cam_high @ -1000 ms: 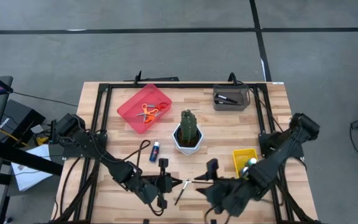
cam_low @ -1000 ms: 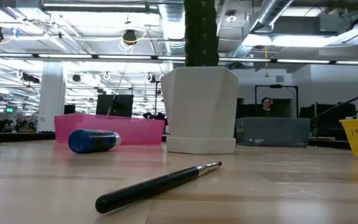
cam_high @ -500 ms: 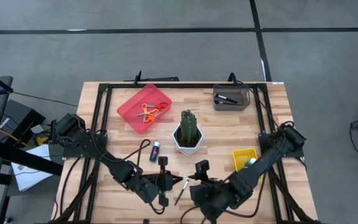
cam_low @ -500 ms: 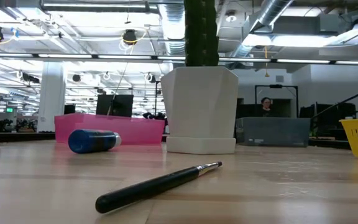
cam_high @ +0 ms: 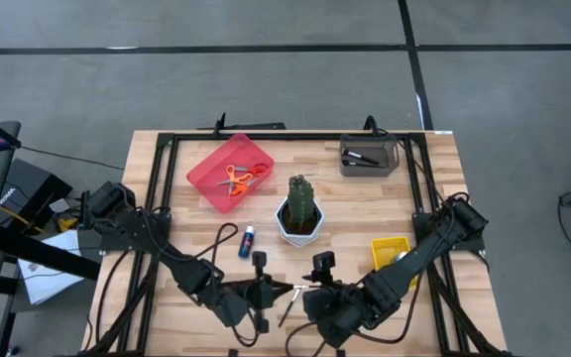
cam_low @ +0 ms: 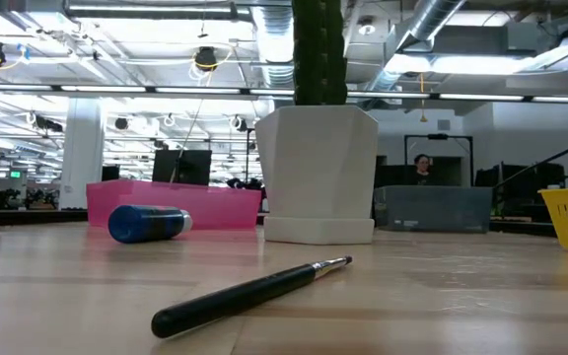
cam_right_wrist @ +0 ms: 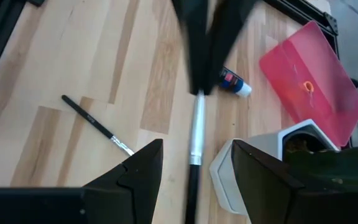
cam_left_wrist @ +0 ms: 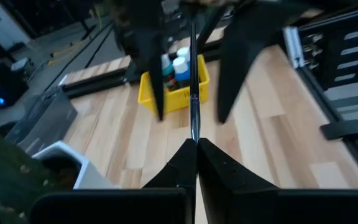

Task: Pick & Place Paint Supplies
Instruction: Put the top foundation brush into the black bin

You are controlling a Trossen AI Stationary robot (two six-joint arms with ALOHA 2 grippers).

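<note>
Two grippers meet nose to nose over one paintbrush, in front of the cactus pot.

Both arms reach low and inward: the left gripper [cam_high: 269, 291] is clamped on a thin paintbrush [cam_left_wrist: 193, 106] held level above the boards, and the right gripper [cam_high: 310, 289] faces it with fingers [cam_right_wrist: 140, 174] spread wide on either side of the brush's other end, not closed on it. A second paintbrush [cam_low: 249, 292] lies loose on the table just in front of the cactus pot [cam_high: 298, 227]. A blue paint bottle [cam_high: 248, 240] lies on its side just left of the pot. The red tray [cam_high: 211, 169] behind and left of the pot holds orange-handled scissors [cam_high: 235, 179]; the yellow bin [cam_high: 383, 248] right of it holds bottles; a grey bin [cam_high: 368, 167] stands behind and right.
</note>
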